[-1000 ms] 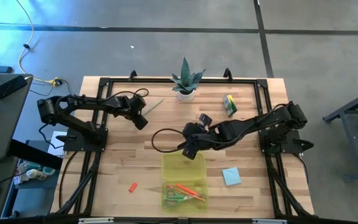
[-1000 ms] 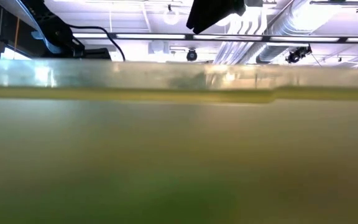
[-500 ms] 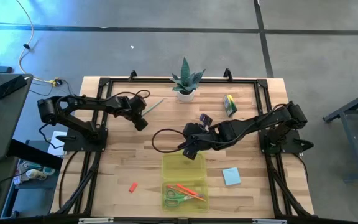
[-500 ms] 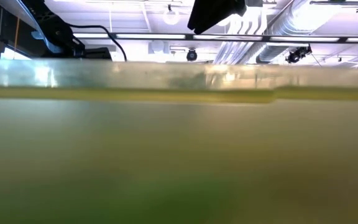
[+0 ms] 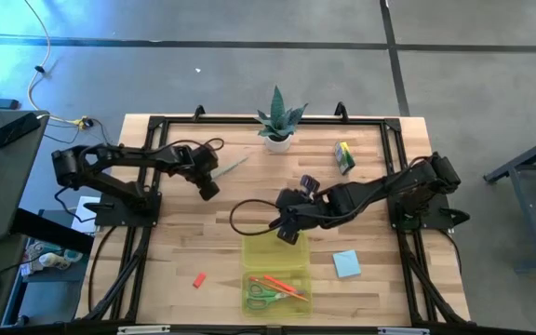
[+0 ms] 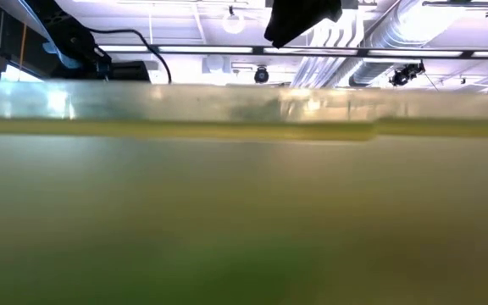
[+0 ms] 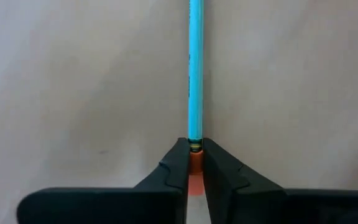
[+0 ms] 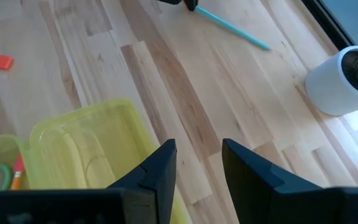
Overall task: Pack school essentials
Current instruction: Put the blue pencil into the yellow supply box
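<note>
Left wrist view: my left gripper (image 7: 194, 171), spread a second ago, now pinches the blue pencil (image 7: 195, 74) (eraser end); lift next.

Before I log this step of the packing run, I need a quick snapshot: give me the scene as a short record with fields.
left gripper: shut on the pencil's eraser end, at the table's far left
pencil: light blue, lying on the wood
right gripper: fingers apart, empty, over the far edge of the case
case: translucent yellow-green, open, near the table's front edge
scissors: green-handled, in the case
notepad: light blue, on the table right of the case
crayon box: far right
eraser: red, left of the case
plant: potted, far edge
</note>
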`<action>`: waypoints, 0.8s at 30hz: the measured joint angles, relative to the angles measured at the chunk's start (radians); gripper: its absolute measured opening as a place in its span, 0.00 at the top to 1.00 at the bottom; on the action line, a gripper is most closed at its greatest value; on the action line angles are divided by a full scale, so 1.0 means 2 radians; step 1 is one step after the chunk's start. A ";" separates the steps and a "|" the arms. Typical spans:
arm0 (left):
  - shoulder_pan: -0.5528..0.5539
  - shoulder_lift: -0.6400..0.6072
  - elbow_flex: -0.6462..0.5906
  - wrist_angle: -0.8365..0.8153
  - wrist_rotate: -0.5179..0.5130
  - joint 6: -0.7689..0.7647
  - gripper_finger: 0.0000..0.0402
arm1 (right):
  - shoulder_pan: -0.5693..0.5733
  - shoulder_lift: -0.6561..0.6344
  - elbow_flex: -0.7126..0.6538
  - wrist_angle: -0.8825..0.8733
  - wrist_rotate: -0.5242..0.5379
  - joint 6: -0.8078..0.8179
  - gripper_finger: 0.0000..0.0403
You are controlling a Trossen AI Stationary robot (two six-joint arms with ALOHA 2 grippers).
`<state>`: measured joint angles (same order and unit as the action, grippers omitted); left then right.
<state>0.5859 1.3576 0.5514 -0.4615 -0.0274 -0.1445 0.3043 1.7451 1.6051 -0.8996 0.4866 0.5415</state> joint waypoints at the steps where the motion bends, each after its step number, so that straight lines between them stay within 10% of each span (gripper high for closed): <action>1: -0.005 -0.006 0.000 0.001 0.006 0.000 0.96 | 0.001 0.000 0.000 0.000 0.000 0.000 0.70; 24: -0.275 -0.073 0.062 0.005 0.010 -0.079 0.96 | 0.009 -0.030 0.000 0.017 -0.012 0.002 0.70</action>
<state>0.0359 1.2125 0.6757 -0.4520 -0.0069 -0.3033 0.3214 1.6844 1.6054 -0.8666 0.4622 0.5454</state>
